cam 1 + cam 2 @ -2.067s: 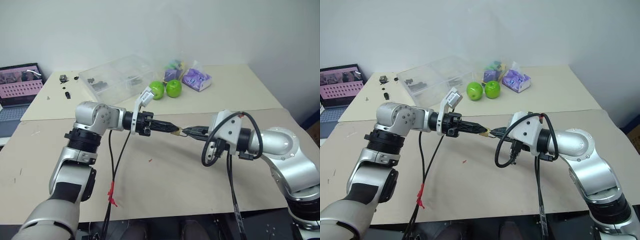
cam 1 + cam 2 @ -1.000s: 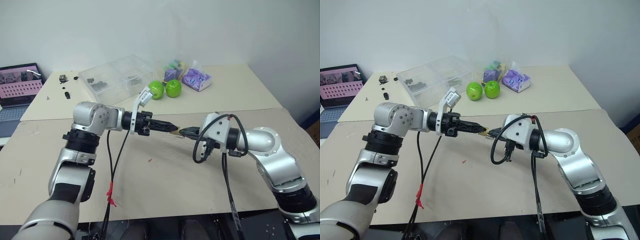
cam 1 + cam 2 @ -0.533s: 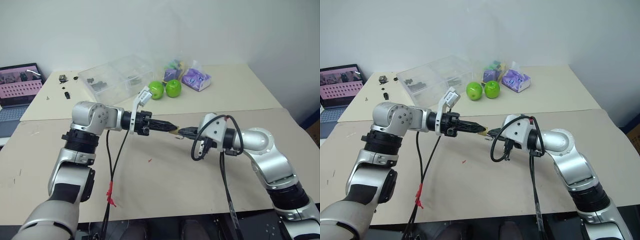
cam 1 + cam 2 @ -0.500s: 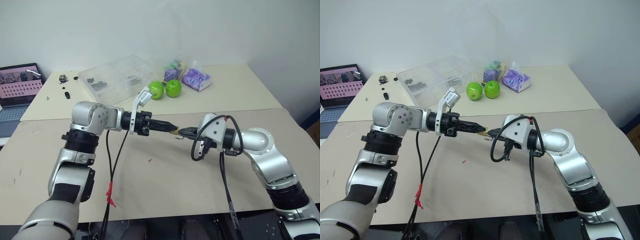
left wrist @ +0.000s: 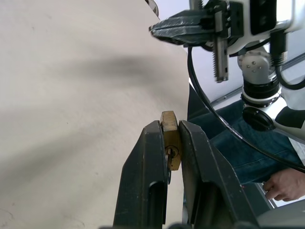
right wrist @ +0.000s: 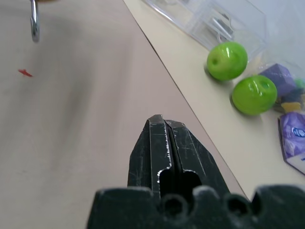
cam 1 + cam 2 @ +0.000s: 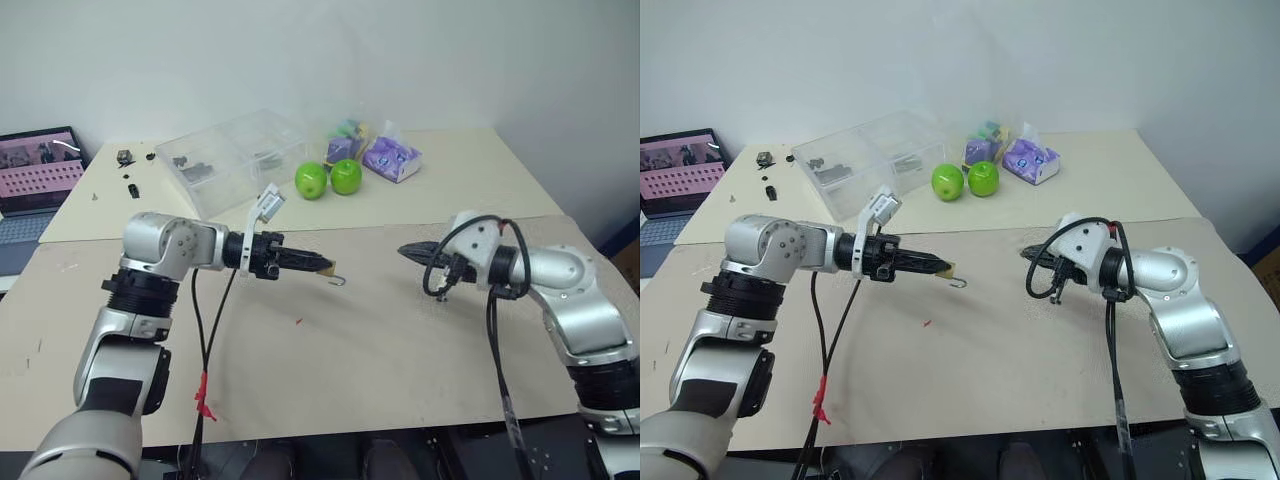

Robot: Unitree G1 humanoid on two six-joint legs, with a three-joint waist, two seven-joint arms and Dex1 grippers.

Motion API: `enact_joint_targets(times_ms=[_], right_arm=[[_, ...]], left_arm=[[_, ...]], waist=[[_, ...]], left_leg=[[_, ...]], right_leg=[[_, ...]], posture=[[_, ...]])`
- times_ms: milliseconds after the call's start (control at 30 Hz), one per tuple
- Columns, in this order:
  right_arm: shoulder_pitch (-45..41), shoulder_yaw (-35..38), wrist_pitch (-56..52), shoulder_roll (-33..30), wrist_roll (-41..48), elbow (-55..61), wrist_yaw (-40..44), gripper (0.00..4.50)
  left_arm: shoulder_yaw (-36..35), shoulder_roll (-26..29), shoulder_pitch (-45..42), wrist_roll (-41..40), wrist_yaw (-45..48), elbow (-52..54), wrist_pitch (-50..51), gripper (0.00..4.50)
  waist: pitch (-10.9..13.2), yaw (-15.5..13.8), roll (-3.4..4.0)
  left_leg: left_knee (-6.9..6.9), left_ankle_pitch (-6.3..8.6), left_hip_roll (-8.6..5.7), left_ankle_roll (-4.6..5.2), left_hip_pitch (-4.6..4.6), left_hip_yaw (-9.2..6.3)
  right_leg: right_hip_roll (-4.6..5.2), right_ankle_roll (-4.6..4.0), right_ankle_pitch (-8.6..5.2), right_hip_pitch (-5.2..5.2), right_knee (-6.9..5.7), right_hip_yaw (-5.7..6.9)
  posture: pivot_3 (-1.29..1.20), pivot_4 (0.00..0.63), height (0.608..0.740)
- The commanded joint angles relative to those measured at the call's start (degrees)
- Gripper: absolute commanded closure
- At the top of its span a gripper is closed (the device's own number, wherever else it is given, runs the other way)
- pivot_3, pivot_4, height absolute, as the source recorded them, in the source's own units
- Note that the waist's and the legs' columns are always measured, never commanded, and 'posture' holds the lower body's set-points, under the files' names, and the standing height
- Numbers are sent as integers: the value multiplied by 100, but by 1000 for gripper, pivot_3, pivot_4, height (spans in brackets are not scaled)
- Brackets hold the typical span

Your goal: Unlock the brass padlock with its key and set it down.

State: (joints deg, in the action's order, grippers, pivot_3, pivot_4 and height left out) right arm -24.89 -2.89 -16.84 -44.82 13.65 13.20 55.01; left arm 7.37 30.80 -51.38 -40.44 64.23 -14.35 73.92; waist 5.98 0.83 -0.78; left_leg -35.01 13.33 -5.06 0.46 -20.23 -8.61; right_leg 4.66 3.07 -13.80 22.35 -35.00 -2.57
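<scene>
The brass padlock (image 5: 170, 143) is pinched between the two black fingers of my left gripper (image 7: 325, 267), held above the tan board (image 7: 330, 370). Its thin silvery shackle (image 7: 338, 281) hangs loose off the front like a hook and is also seen as the shackle (image 6: 34, 21) in the right wrist view. My right gripper (image 7: 403, 250) hovers a hand's width to the right of the padlock, pointing at it and apart from it. Its fingers (image 6: 155, 143) lie pressed together with nothing showing between them. The key is hidden.
At the back of the table lie a clear plastic box (image 7: 235, 150), two green apples (image 7: 311, 180) and purple packets (image 7: 392, 158). A laptop (image 7: 35, 170) sits far left. A red speck (image 7: 299, 321) marks the board. A person's hand (image 5: 281, 183) shows beyond the table edge.
My right gripper has drawn back to the right, away from the padlock it was touching. My left gripper with the padlock has shifted a little left, and the shackle now hangs free.
</scene>
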Motion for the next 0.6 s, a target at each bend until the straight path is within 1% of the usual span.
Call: enact_joint_targets(times_ms=[33,67,100,167,200,267,300,333,500,600], right_arm=[[-140,28,-444,-20,468,703,194,3080],[-146,-14,-572,-26,547,855,226,2801],[-157,-58,-701,-34,614,994,261,2359],[-175,-127,-931,-87,721,1226,338,1768],[-186,-155,-1057,-123,783,1325,380,1345],[-206,-176,-1229,-166,862,1444,418,672],[-212,-179,-1283,-184,884,1483,421,263],[-212,-188,-1328,-199,895,1511,418,46],[30,-331,-1305,-414,610,1623,366,46],[180,-305,-1365,-477,608,1698,330,46]], left_arm=[[-34,81,-48,-43,87,179,-50,4488],[-26,77,-44,-45,83,180,-46,4488],[-14,76,-38,-46,87,178,-47,4488],[14,66,-8,-54,78,196,-27,4488],[37,63,21,-68,85,222,-3,4488],[67,62,65,-96,101,261,35,4488],[72,53,85,-117,99,272,67,4488],[73,30,103,-134,91,258,94,4488],[227,-254,264,-53,-50,94,161,4488],[303,-506,313,51,-247,-117,218,4488]], waist=[[0,1,0],[0,0,0],[0,0,0],[0,-5,0],[0,-5,0],[0,-7,0],[0,-7,0],[0,-8,0],[0,-29,0],[0,-35,-1]], left_leg=[[0,0,0,0,0,0],[-2,0,-1,0,0,0],[-2,1,-2,1,-1,1],[-2,1,-2,1,-1,0],[-2,1,-3,2,-2,0],[-3,1,-4,2,-2,0],[-4,1,-4,2,-2,-1],[-4,1,-4,2,-2,-1],[-4,1,-5,2,-2,-1],[-6,2,-8,3,-3,-1]], right_leg=[[1,0,0,0,0,0],[2,0,0,-1,0,0],[4,0,0,-1,1,-1],[5,0,0,-1,2,-1],[6,0,0,-1,2,0],[7,0,0,-1,2,0],[7,0,0,-2,2,1],[7,0,0,-2,2,1],[8,0,0,-2,2,2],[10,0,0,-3,3,2]], posture=[[0,150,740],[0,150,740],[0,150,740],[0,150,740],[0,150,740],[0,150,740],[0,150,740],[0,150,740],[0,150,740],[0,150,740]])
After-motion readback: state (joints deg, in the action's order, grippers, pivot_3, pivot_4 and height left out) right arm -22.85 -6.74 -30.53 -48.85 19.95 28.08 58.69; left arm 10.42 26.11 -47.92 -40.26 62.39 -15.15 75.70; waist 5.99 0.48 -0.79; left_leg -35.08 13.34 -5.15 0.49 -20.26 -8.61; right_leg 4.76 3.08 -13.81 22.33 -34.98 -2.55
